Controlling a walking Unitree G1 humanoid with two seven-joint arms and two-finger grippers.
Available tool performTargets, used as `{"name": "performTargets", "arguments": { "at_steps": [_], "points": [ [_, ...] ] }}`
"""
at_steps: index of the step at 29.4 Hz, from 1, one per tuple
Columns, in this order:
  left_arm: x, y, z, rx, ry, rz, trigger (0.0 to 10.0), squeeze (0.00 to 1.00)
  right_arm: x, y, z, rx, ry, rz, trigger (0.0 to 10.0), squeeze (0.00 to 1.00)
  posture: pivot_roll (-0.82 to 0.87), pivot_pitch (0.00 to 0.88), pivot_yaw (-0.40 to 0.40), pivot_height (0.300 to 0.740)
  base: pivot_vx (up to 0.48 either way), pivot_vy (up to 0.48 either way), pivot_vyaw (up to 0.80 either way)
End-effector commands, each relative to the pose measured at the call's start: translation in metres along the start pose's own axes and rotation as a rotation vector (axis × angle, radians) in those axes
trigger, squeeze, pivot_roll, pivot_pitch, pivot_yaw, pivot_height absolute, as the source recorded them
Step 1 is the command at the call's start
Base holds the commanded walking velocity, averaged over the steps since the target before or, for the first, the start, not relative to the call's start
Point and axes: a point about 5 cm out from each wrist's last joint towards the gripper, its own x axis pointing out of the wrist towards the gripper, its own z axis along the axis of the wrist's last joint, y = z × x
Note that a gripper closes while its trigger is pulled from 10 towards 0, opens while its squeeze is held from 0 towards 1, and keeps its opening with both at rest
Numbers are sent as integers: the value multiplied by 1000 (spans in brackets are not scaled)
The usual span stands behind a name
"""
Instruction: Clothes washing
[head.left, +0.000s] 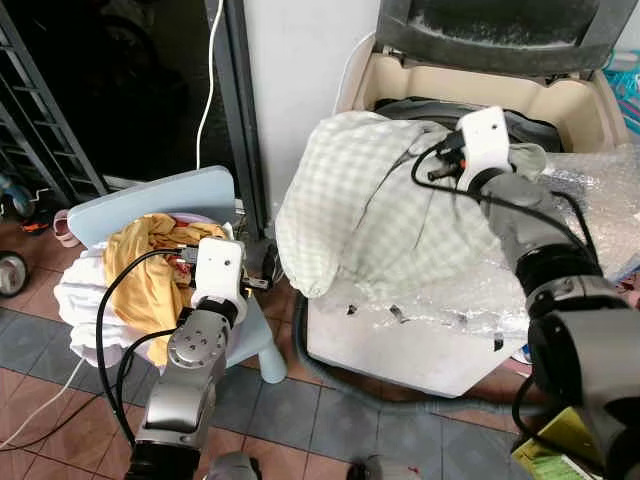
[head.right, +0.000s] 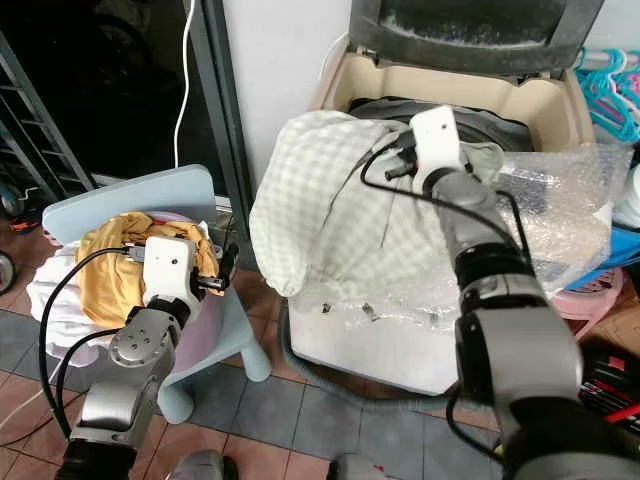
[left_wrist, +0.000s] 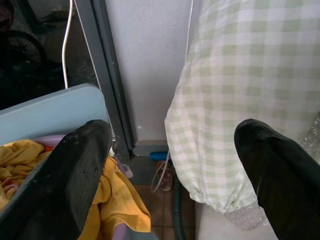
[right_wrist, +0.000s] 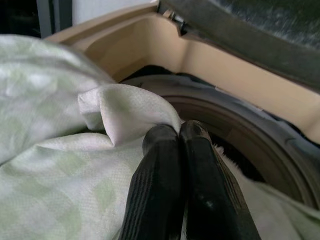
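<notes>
Over the open washing machine (head.left: 430, 350), right gripper (right_wrist: 176, 131) has its two fingers pressed together, pinching a fold of the green-checked cloth (head.left: 370, 220) at the drum's rim. Cloth hangs bunched over the machine's front-left corner, draping down its side, partly on bubble wrap (head.left: 600, 190). Left gripper (left_wrist: 170, 165) hangs just above the light-blue chair (head.left: 150, 195), fingers spread wide, gripping nothing. Yellow garment (head.left: 145, 270) and white laundry (head.left: 80, 300) sit piled on the chair, beside the machine.
</notes>
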Motion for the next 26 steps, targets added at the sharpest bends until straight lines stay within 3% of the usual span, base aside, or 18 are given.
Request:
{"name": "performTargets", "arguments": {
  "at_steps": [1, 2, 4, 5, 7, 8, 10, 16, 18, 21, 22, 24, 26],
  "points": [
    [2, 2, 1, 15, -4, 14, 10000, 0, -1, -18, 35, -7, -124, -85, 0, 0, -28, 0, -32, 740, 0, 0, 0],
    [2, 3, 1, 16, -5, 21, 10000, 0, -12, -47, 83, -20, -322, -255, 0, 0, -28, 0, -33, 740, 0, 0, 0],
    [1, 3, 1, 19, -7, 31, 10000, 0, -19, -59, 101, -31, -383, -314, 0, 0, -28, 0, -35, 740, 0, 0, 0],
    [1, 4, 1, 22, -7, 36, 10000, 0, -20, -61, 100, -42, -380, -326, 8745, 1000, -27, 0, -36, 740, 0, 0, 0],
    [1, 4, 1, 23, -7, 40, 10000, 0, -20, -62, 99, -55, -374, -335, 9059, 1000, -27, 0, -36, 740, 0, 0, 0],
    [1, 4, 0, 23, -7, 43, 10000, 0, -19, -63, 92, -95, -345, -350, 10000, 1000, -28, 0, -38, 740, 0, 0, 0],
    [1, 3, 0, 23, -6, 45, 10000, 0, -16, -58, 70, -168, -264, -340, 10000, 1000, -28, 0, -37, 740, 0, 0, 0],
    [2, 3, 0, 23, -5, 37, 10000, 0, -9, -39, 24, -164, -116, -205, 10000, 1000, -33, 0, -26, 740, 0, 0, 0],
    [2, 3, 0, 24, -5, 32, 10000, 0, -9, -34, 15, -152, -118, -174, 10000, 1000, -35, 0, -21, 740, 0, 0, 0],
    [4, 3, 0, 27, -5, 26, 10000, 0, -9, -11, 21, -66, -287, -7, 10000, 1000, -41, 0, -14, 740, 0, 0, 0],
    [4, 3, 0, 27, -5, 26, 10000, 0, -9, -11, 21, -66, -287, -7, 10000, 1000, -41, 0, -14, 740, 0, 0, 0],
    [5, 2, 1, 27, -6, 22, 10000, 0, -10, 8, 24, -60, -360, 132, 10000, 1000, -44, 0, -11, 740, 0, 0, 0],
    [5, 0, 1, 25, -9, 12, 10000, 0, -11, 30, 15, -69, -364, 242, 10000, 1000, -47, 0, -7, 740, 0, 0, 0]
  ]
}}
